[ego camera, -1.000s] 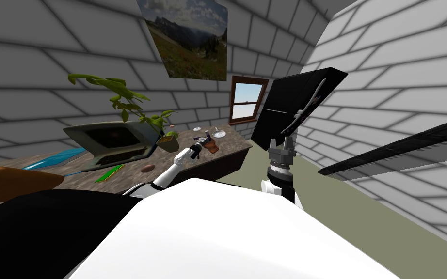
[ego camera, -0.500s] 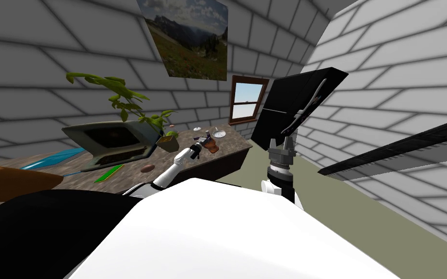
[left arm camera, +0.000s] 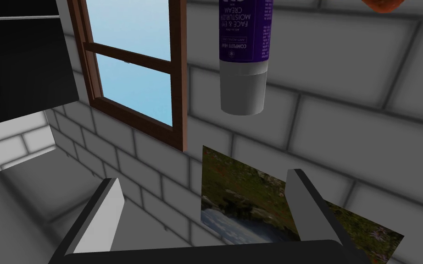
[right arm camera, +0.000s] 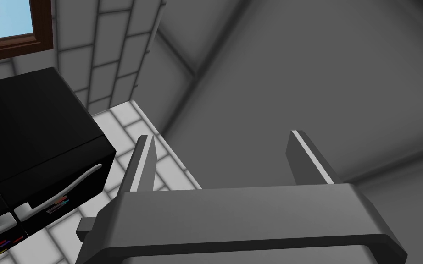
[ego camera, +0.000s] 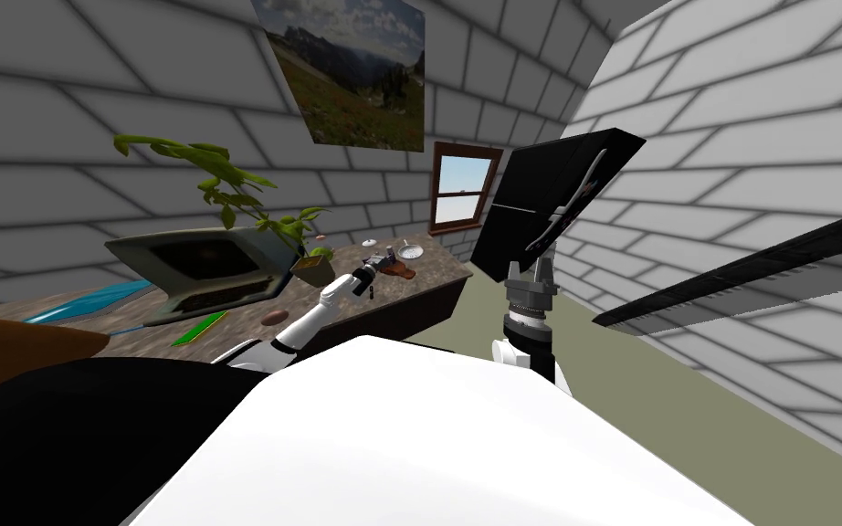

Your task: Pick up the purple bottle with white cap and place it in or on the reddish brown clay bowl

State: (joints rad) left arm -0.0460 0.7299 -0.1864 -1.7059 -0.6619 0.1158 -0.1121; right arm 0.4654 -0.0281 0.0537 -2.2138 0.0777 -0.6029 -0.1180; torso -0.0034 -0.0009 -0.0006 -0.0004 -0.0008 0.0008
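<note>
**Desk:** What surface is this, and what room?

**Photographer:** It is a mottled brown countertop on dark cabinets. The room has grey block walls and an olive floor. A landscape picture hangs above the counter. A brown-framed window sits in the corner, beside a black fridge.

**Desk:** What lies on the counter?

**Photographer:** There is an open grey laptop with a potted plant just beside it. A white dish sits at the far end. A flat green item and a blue one lie nearer the robot.

**Desk:** And the bottle?

**Photographer:** The reddish brown bowl stands on the counter near the white dish, just past the left gripper. In the left wrist view the purple bottle sits beyond that gripper with its white cap toward the hand. It is apart from both fingers, and an edge of the bowl shows near it. From the head camera the bottle is too small to tell whether it rests in the bowl or beside it.

**Desk:** The hands?

**Photographer:** The left fingers stand wide apart and hold nothing. The right gripper is upright over the floor, well clear of the counter on the fridge side. Its fingers are likewise spread and empty.
</note>
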